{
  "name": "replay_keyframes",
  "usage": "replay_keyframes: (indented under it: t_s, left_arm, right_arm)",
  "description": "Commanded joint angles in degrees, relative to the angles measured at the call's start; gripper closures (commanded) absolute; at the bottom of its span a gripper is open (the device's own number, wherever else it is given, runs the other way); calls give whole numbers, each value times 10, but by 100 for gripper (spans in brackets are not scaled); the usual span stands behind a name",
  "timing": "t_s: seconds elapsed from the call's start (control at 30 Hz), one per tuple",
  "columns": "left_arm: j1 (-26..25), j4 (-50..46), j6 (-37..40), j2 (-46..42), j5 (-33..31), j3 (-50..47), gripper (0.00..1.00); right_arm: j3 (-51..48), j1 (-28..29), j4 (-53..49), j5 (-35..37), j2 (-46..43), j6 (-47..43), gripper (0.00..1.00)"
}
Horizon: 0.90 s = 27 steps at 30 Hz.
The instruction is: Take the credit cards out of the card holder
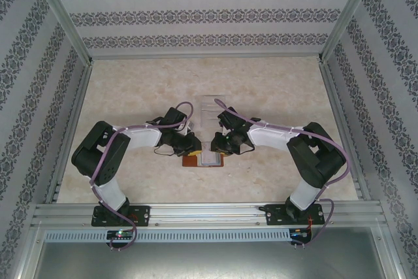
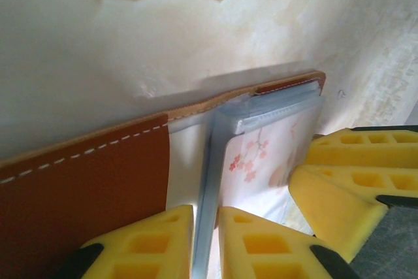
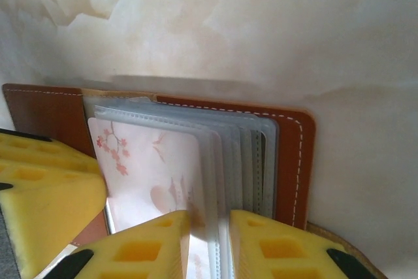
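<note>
The card holder point(image 1: 194, 161), a brown leather wallet, lies open on the table between both arms. Its grey-blue pockets point(image 2: 209, 161) stand up in a fan. My left gripper point(image 2: 201, 215) is shut on the edge of one pocket leaf, beside the brown cover point(image 2: 85, 181). A whitish-pink credit card point(image 2: 261, 161) with a blossom print sits inside a pocket. My right gripper point(image 3: 209, 219) is shut on the pocket leaves next to that card point(image 3: 144, 168), with the cover point(image 3: 294, 161) to its right. In the top view the left gripper point(image 1: 189, 146) and right gripper point(image 1: 218, 144) meet over the wallet.
A clear plastic box point(image 1: 212, 104) stands just behind the grippers. The pale marble tabletop point(image 1: 130, 89) is walled by patterned panels on three sides, with an aluminium rail point(image 1: 209, 212) along the near edge. Each wrist view catches the other gripper's yellow fingers point(image 2: 353, 181) close by.
</note>
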Motion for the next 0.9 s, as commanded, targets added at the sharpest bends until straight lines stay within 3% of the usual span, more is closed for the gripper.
replay_keyframes:
  t_s: [0.0,0.23,0.43,0.87]
  left_arm:
    - [6,17,-11,-21,9,-1,84]
    - [6,91,-45,-20,52,-14,84]
    - [5,90,-45,-3,62,-13,84]
    - [5,-35,19,4,9,13,84]
  right_arm:
    - [-12,-4,-16,7,-2,-1,75]
    - [-13,-4,-16,7,-3,-1,75]
    - [-12,-5,-16,5,0,0,74]
    - [-10,-4,-20,8,5,0,68]
